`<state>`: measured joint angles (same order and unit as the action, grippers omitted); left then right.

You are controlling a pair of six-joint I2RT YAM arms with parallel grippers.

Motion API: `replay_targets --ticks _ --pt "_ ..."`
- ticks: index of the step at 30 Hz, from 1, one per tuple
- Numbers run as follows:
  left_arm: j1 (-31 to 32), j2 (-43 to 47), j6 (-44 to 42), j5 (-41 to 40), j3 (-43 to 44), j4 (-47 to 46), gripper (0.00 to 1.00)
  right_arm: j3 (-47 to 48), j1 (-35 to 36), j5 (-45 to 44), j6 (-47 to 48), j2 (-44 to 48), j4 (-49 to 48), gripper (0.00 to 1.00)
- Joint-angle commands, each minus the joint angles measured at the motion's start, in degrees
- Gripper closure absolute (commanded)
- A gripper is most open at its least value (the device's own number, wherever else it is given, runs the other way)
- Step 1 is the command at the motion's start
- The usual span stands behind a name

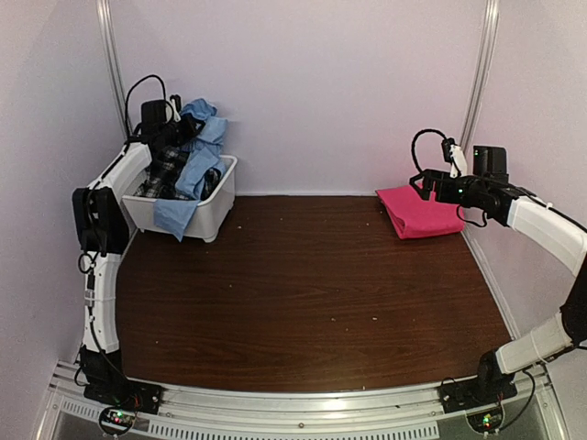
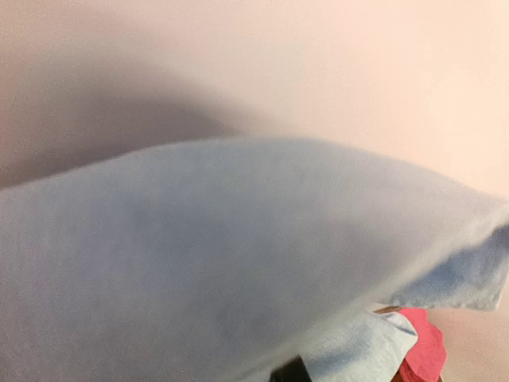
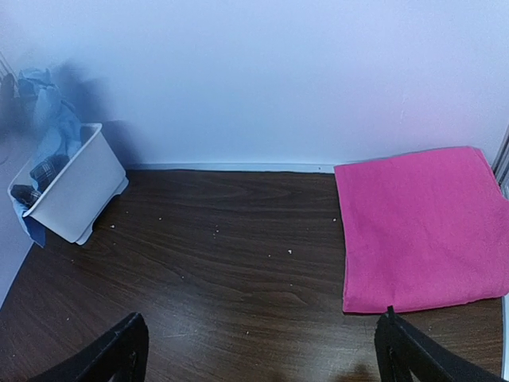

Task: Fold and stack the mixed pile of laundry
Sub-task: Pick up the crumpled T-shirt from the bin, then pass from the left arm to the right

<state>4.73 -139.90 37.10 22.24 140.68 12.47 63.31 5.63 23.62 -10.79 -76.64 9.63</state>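
The mixed laundry pile sits in a white tub [image 1: 216, 215] at the back left. A light blue collared shirt [image 1: 204, 128] is bunched up above the tub's rim and hangs over its front. My left gripper [image 1: 180, 128] is shut on this shirt. The shirt [image 2: 199, 263] covers about the lower half of the left wrist view and hides the fingertips. A black-and-white plaid garment [image 1: 163, 176] lies inside the tub. A bright pink-red cloth [image 1: 420, 213] lies folded flat at the back right. My right gripper [image 1: 424, 183] hovers open over the cloth's near edge [image 3: 421, 227], holding nothing.
The dark wooden table [image 1: 312, 293] stretches between the tub [image 3: 75, 195] and the pink-red cloth, with small white crumbs on it. Pale walls close in the back and both sides. Metal posts stand at the back corners.
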Motion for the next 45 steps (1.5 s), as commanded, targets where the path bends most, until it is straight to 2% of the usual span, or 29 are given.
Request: replay_targets --ticks 1,6,9,12,16,25,29,38,41,45 --pt "-0.98 10.79 2.43 3.91 2.35 -11.37 1.0 -0.97 -0.11 2.0 -1.12 0.94 -1.25 0.0" --pt "-3.92 11.95 9.59 5.74 2.28 -17.93 1.0 -1.17 -0.1 2.46 -1.25 1.44 -1.37 0.0" --pt "-6.09 11.99 15.15 10.52 1.53 -24.59 1.0 -1.33 -0.09 2.47 -1.19 1.83 -1.41 0.0" --pt "-5.89 13.68 15.65 12.51 1.2 -28.49 1.0 -1.68 -0.09 2.91 -1.21 1.78 -1.99 0.0" --pt "-6.47 14.81 17.08 9.37 3.43 -30.43 1.0 -1.61 -0.09 4.17 -2.31 1.17 -2.91 0.0" --pt "-7.03 12.44 32.32 5.52 5.16 -45.09 1.0 -1.85 -0.09 5.15 -3.25 0.54 -4.03 0.0" --pt "-4.92 13.83 33.82 7.92 5.26 -46.33 1.0 -2.49 -0.02 6.67 -4.43 0.53 -7.03 0.0" --pt "6.85 18.38 35.69 10.19 6.94 -47.9 1.0 -3.14 1.81 12.81 -7.38 -0.85 -14.92 0.0" --pt "11.14 18.76 38.27 10.45 6.14 -50.35 1.0 -3.01 4.27 14.38 -7.96 -1.28 -19.65 0.0" --pt "16.34 18.65 40.85 9.5 5.8 -50.99 1.0 0.04 11.03 11.73 -6.2 -2.97 -24.4 0.0"
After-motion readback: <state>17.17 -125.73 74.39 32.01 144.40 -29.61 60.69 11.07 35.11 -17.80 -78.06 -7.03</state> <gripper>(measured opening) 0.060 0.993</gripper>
